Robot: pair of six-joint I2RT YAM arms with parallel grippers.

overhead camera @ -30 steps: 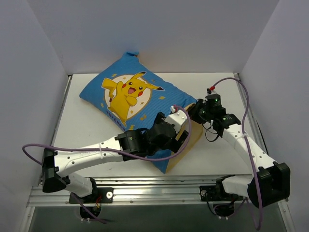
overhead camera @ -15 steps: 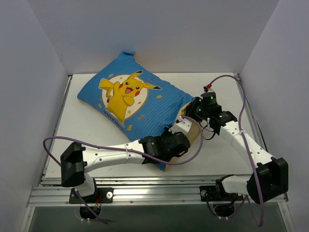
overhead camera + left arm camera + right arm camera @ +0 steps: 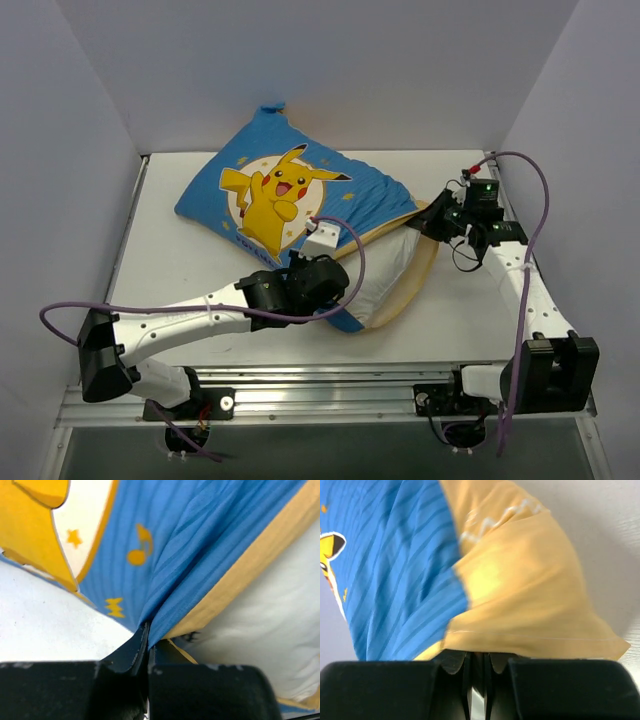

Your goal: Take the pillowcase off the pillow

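The blue striped pillowcase (image 3: 285, 190) with its yellow cartoon print lies across the middle of the table. Its yellow-lined mouth (image 3: 420, 275) gapes toward the right. The white pillow (image 3: 385, 275) shows inside that mouth. My left gripper (image 3: 335, 256) is shut on the blue upper edge of the opening; in the left wrist view the fabric (image 3: 200, 555) runs straight into the closed left gripper (image 3: 149, 641), with the pillow (image 3: 270, 615) to the right. My right gripper (image 3: 438, 222) is shut on the yellow lining (image 3: 520, 595), pinched at the right gripper (image 3: 477, 656).
White walls close in the table (image 3: 180, 270) at the left, back and right. The right arm's purple cable (image 3: 535, 215) loops over the table's right edge. A metal rail (image 3: 320, 400) runs along the near edge.
My left gripper has shut on the pillowcase's upper edge and drawn it left. My right gripper pulled the lining rightward. The opening has widened and the white pillow now shows.
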